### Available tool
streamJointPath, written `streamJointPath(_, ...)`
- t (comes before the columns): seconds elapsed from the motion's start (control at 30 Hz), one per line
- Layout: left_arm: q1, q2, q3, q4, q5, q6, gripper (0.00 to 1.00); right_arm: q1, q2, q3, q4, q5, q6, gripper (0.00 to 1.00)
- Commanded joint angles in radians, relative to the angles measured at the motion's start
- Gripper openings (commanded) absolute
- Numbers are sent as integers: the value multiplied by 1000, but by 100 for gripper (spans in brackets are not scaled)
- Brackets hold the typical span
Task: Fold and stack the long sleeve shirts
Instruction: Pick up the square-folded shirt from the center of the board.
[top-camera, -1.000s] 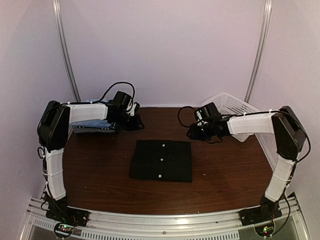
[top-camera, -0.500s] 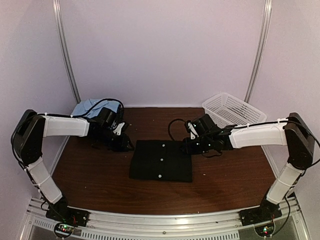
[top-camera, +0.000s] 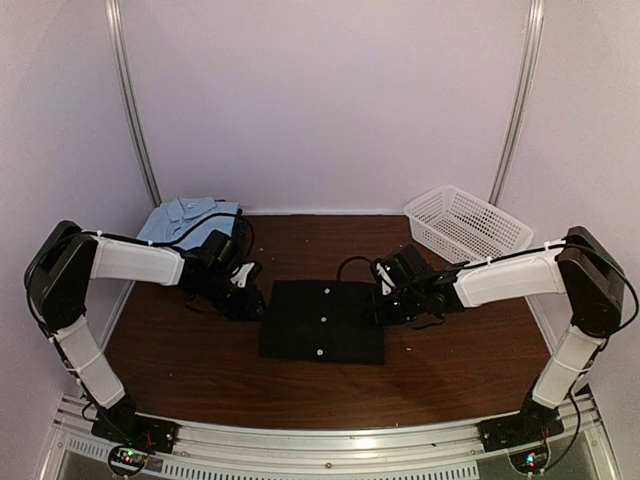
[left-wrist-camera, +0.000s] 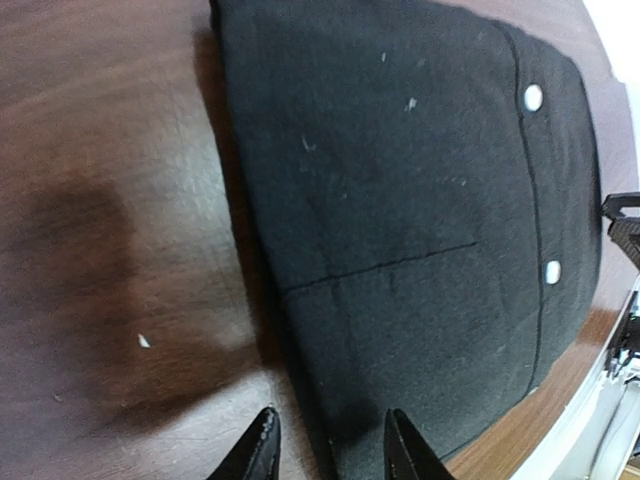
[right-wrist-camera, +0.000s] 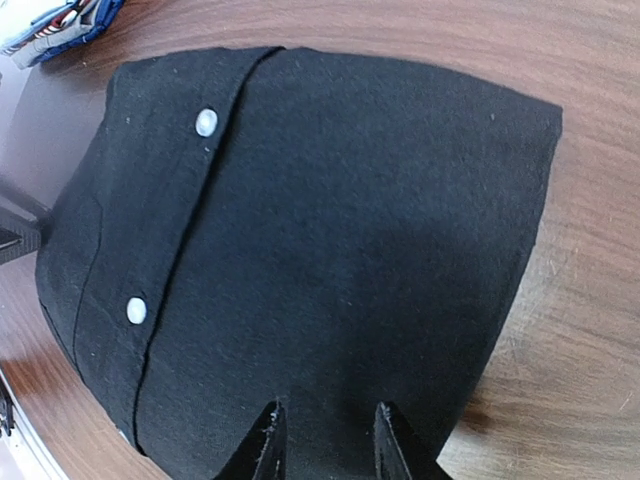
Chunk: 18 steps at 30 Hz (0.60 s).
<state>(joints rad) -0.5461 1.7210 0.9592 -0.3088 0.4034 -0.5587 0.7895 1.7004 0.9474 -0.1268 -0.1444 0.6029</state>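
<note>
Now both arms have dropped to the folded black shirt (top-camera: 322, 320) in the middle of the counter (top-camera: 180, 350), uncovering the blue shirt (top-camera: 185, 215) at back left. The left jaws straddle the black shirt's left edge and the right jaws hover over its right edge, both part open, holding nothing.
</note>
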Motion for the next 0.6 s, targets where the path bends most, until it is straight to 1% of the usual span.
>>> streamJointPath(0.0,-39,42,6,-8,-78,1,36,-1,11,-36,33,23,15,31)
streamJointPath(0.1,-59,66,20,-35,-128,-6,33,-2,13,-52,37,22,16,31)
streamJointPath(0.27,-71,86,25,-36,-154,-23,33,-1,10,-74,47,19,19,31)
streamJointPath(0.37,-82,100,32,-36,-163,-39,34,-1,5,-85,54,18,23,31)
streamJointPath(0.57,-87,118,50,-44,-209,-70,41,-1,-1,-99,67,12,27,31)
